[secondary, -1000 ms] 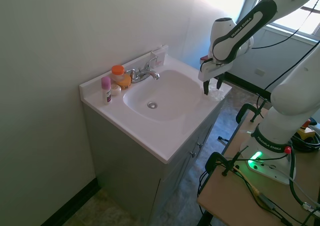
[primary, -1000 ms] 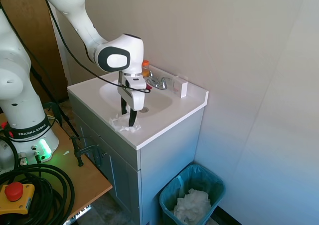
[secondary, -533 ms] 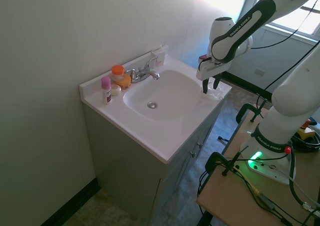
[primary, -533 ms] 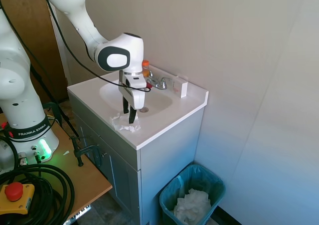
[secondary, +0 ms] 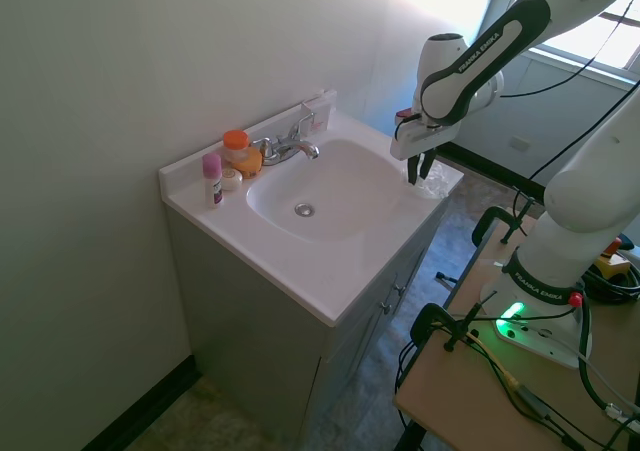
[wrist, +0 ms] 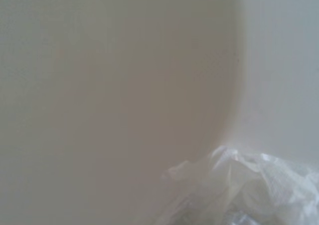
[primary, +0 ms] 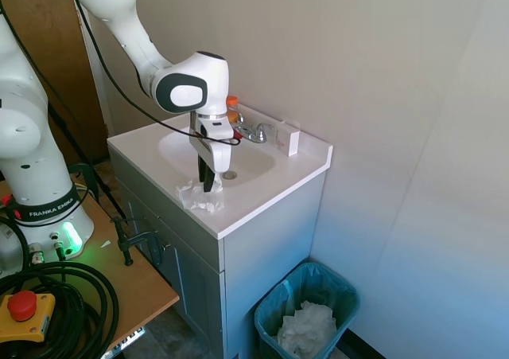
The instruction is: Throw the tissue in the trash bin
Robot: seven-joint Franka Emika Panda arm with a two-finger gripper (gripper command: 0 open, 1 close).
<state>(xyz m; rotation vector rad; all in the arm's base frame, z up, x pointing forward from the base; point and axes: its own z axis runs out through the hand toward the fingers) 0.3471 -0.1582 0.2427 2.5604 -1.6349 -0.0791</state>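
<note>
So the tissue [primary: 200,197], a thin crinkly white wad, is sitting on the glossy white vanity top [primary: 270,185] left of center in the frame. The gripper [primary: 208,185] is pinching down into it, fingers looking closed on it. Nothing's binned yet; the teal-lined trash bin [primary: 306,307] is waiting lower right.

Tissue [primary: 200,197] sits on the vanity counter [primary: 262,193] front edge, just beside the basin [primary: 242,161]; trash bin [primary: 307,311] on the floor beside the cabinet [primary: 199,275].
</note>
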